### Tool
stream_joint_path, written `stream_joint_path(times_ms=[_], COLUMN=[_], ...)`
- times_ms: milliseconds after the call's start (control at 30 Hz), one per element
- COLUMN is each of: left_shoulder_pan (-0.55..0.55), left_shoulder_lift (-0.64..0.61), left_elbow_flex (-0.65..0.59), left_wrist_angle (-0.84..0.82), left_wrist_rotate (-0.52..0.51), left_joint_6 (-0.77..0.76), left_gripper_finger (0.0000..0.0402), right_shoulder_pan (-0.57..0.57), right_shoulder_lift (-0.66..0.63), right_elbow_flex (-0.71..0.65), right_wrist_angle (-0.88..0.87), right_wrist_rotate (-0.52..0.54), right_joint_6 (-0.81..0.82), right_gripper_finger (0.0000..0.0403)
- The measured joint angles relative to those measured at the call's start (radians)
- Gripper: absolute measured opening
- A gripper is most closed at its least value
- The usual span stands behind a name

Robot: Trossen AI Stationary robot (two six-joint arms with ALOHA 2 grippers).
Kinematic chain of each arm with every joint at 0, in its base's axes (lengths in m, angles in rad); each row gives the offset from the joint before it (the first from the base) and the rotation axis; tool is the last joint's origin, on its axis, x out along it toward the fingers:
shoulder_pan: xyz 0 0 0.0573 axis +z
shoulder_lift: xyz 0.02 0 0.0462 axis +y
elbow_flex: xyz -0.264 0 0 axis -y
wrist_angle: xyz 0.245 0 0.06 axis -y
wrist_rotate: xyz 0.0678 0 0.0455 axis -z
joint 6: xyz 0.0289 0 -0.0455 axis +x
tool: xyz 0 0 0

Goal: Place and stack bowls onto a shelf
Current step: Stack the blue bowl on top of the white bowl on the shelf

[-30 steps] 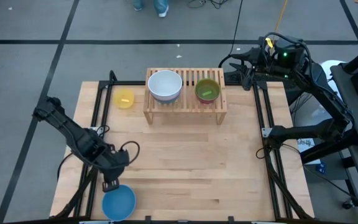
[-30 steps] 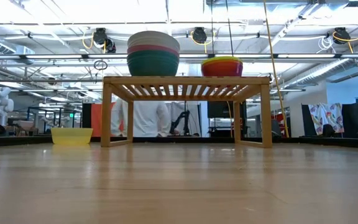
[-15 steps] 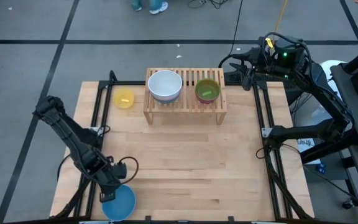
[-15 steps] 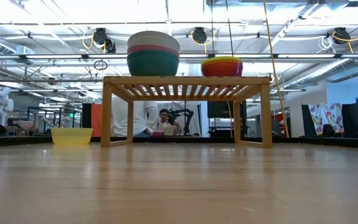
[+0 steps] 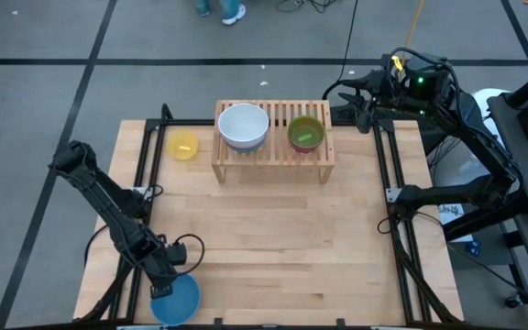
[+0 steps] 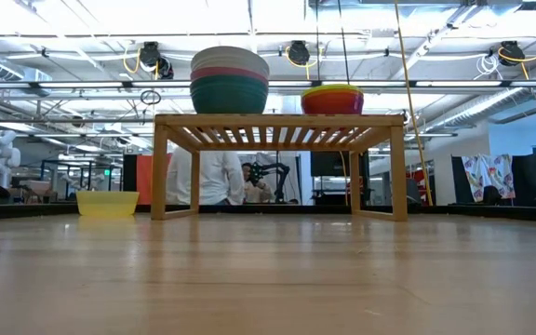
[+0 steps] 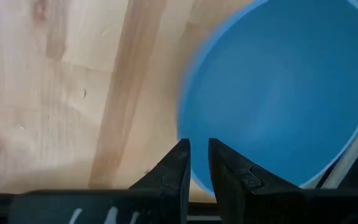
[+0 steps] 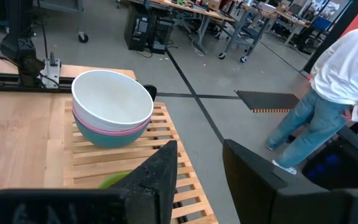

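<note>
High view: the left gripper [image 5: 160, 291] sits above the rim of the round blue plastic bowl [image 5: 176, 300] at the table's near-left edge; the right gripper [image 5: 360, 99] waits by the back right corner of the light-wood slatted shelf [image 5: 273, 137].

Left wrist view: fingers [image 7: 178, 168] stand narrowly parted above the rim, not visibly clamped — a shallow bite could let the bowl slip off the edge.

Low view: the shelf holds a white-pink-teal stack [image 6: 229, 80] and a smaller stack [image 6: 332, 99]; a yellow bowl [image 6: 107, 203] stays tableside.
</note>
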Motion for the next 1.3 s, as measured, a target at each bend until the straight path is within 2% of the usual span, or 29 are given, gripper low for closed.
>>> stream_joint_path(times_ms=[467,767,1100,1300], left_shoulder_pan=[0.0,0.0,0.0,-0.002], left_shoulder_lift=[0.0,0.0,0.003,0.054], left_elbow_flex=[-0.032,-0.032,-0.032,-0.032], left_wrist_angle=[0.041,0.068,0.072,0.112], left_wrist_rotate=[-0.013,-0.095,-0.096,-0.081], left_joint_6=[0.012,-0.005,-0.005,0.009], left_gripper_finger=[0.0063,0.0063,0.0063,0.0063], right_shoulder_pan=[0.0,0.0,0.0,0.0], right_shoulder_lift=[0.0,0.0,0.0,0.0], right_elbow_flex=[0.0,0.0,0.0,0.0], right_wrist_angle=[-0.001,-0.001,-0.001,-0.002], right_wrist_rotate=[0.0,0.0,0.0,0.0], right_joint_6=[0.0,0.0,0.0,0.0], right_gripper_finger=[0.0121,0.0121,0.0121,0.0121])
